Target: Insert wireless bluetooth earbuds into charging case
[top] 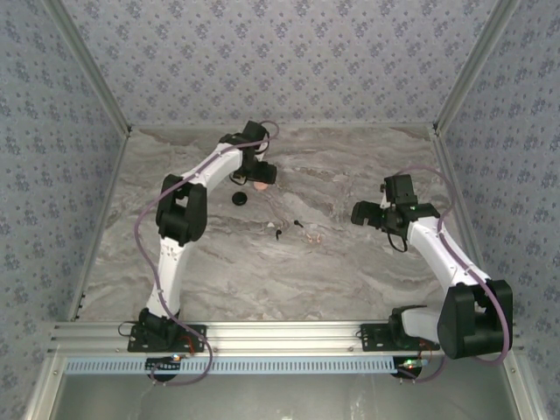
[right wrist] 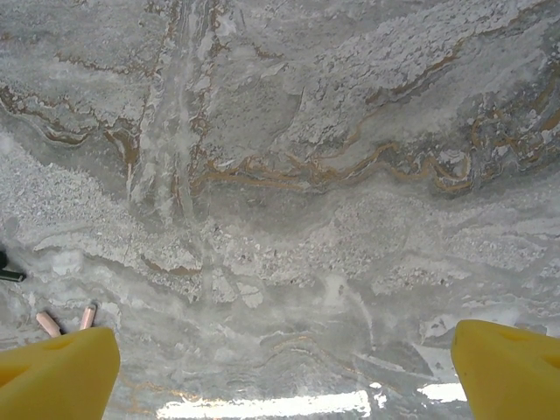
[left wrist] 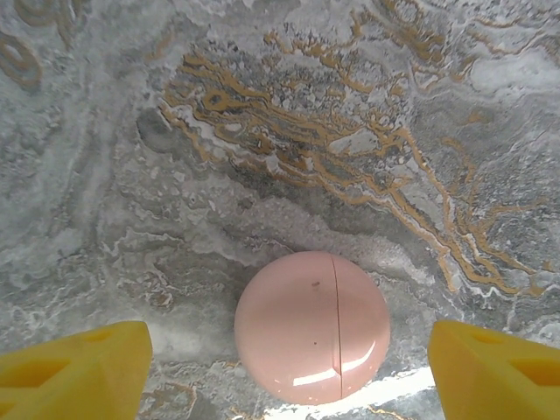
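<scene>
Glossy pink round charging case [left wrist: 312, 326] (seam closed), flanked untouched by our wide-spread left gripper [left wrist: 284, 367], our right gripper [right wrist: 282, 376] gaping, empty.

Bright, even light — low glare; sharp

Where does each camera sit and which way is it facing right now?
Top external: above and behind the arm bases, looking down on the marble table; both arms, left gripper and right gripper show.
Left wrist: on the left arm, facing down at the pink charging case between its yellow fingers.
Right wrist: on the right arm, facing down at tabletop; yellow fingers at bottom corners.
Shared: top external and left wrist both show that case.
</scene>
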